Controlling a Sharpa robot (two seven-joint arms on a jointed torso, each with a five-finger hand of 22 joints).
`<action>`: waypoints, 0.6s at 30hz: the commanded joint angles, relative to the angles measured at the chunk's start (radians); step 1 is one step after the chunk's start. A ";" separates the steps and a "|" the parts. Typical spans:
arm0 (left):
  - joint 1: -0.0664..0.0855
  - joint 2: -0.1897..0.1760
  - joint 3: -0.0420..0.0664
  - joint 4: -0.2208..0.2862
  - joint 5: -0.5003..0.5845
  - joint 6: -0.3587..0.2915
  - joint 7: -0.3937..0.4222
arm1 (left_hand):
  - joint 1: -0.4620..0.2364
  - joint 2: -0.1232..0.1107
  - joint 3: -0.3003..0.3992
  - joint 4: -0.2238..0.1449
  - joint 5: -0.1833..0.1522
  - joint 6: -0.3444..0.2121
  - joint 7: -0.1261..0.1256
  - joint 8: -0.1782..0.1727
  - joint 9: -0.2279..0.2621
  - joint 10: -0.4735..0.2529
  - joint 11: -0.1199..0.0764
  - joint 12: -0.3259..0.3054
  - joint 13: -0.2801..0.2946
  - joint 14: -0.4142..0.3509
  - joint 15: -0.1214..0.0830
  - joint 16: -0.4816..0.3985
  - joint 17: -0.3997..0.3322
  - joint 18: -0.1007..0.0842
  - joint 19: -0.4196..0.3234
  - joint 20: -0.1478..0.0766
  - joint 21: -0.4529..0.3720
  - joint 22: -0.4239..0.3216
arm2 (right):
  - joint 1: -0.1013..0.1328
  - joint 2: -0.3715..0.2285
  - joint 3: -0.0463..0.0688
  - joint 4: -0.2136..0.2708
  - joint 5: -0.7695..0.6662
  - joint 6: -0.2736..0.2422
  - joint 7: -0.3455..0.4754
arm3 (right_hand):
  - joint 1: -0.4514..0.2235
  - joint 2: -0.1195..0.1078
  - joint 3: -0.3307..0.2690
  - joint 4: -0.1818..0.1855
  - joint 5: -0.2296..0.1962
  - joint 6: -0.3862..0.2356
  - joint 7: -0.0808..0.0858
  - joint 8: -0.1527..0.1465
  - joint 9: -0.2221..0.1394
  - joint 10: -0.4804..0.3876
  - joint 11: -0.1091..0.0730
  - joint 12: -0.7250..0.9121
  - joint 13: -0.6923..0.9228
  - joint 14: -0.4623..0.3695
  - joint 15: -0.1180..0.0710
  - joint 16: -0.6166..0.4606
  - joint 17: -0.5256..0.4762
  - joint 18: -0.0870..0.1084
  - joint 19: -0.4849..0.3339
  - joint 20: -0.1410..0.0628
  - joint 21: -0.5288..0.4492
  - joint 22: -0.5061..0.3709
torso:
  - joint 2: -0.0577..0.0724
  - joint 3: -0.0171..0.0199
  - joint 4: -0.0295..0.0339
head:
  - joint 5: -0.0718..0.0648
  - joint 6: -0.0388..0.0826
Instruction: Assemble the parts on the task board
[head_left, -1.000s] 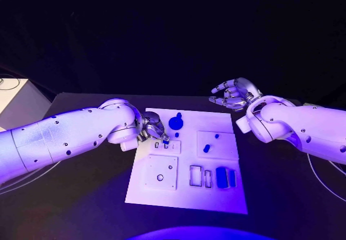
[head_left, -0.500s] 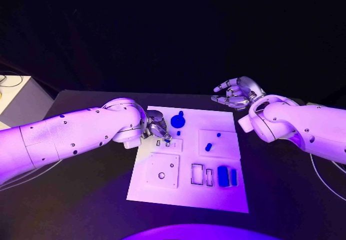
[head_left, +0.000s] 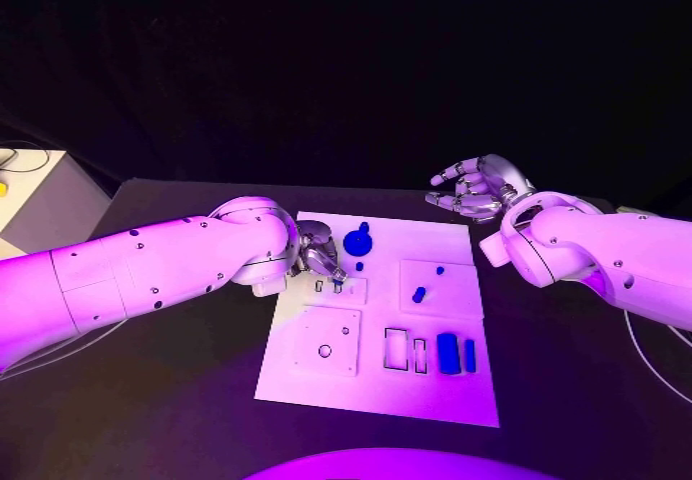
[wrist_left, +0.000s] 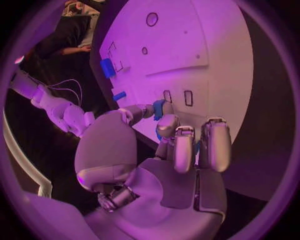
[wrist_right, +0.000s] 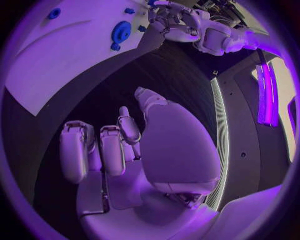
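The white rectangular task board (head_left: 378, 400) lies in the middle of the black table (head_left: 173, 400). The left hand (head_left: 316, 255) is over the upper left part of the board, just above two small slots. In the head view the fingers hide what they carry. The left wrist view shows it better: a small blue part (wrist_left: 159, 108) is pinched between the thumb and the fingertips (wrist_left: 167, 126), close to the two rectangular slots (wrist_left: 177, 96).

The right hand (head_left: 473, 187) hovers beyond the far right corner of the board, well apart from it. In the right wrist view its fingers (wrist_right: 78, 150) are curled in loosely and nothing is in them.

On the board I see a round blue disc part (head_left: 356, 241) near the left hand, a short blue peg (head_left: 418, 294) on the right square plate, and two blue upright blocks (head_left: 454, 353) in the lower right area.
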 joint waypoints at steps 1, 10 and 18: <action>0.000 0.005 -0.001 0.000 -0.016 0.021 0.001 | 0.003 0.010 0.207 -0.214 0.004 0.028 -0.022 0.002 0.000 0.006 -0.002 -0.003 0.001 0.102 -0.006 0.003 0.263 -0.013 0.004 0.000 0.006 0.027 | -0.001 0.000 0.000 0.002 -0.007 0.004 0.008 | 0.002 -0.008 -0.001 -0.005 0.002 -0.010 0.000 0.004 0.001 -0.006 0.000 0.001 -0.001 0.051 0.004 0.001 0.084 0.001 0.032 0.006 -0.004 0.165 | 0.000 -0.0004 0.0002 | 0.002 0.000; 0.000 0.009 -0.004 -0.002 -0.035 0.064 -0.002 | 0.004 0.012 0.208 -0.214 0.004 0.029 -0.023 0.002 0.001 0.005 -0.003 -0.005 -0.002 0.102 -0.007 0.003 0.263 -0.014 0.005 0.000 0.007 0.029 | -0.001 0.001 0.000 0.001 -0.007 0.008 0.006 | 0.004 -0.008 -0.001 -0.007 0.002 -0.010 0.000 0.005 0.001 -0.004 0.000 0.003 0.000 0.052 0.004 0.002 0.087 0.001 0.033 0.006 -0.003 0.166 | 0.000 -0.0007 0.0006 | 0.002 -0.006; 0.000 0.011 -0.007 -0.007 -0.049 0.084 -0.004 | 0.004 0.013 0.208 -0.214 0.004 0.029 -0.023 0.002 0.001 0.005 -0.004 -0.006 -0.003 0.102 -0.007 0.003 0.263 -0.014 0.006 0.000 0.008 0.031 | -0.001 0.001 0.000 0.001 -0.007 0.010 0.006 | 0.004 -0.008 -0.001 -0.007 0.002 -0.010 0.000 0.005 0.001 -0.004 0.000 0.003 0.000 0.052 0.004 0.002 0.087 0.001 0.033 0.006 -0.003 0.166 | 0.000 -0.0009 0.0003 | 0.002 -0.010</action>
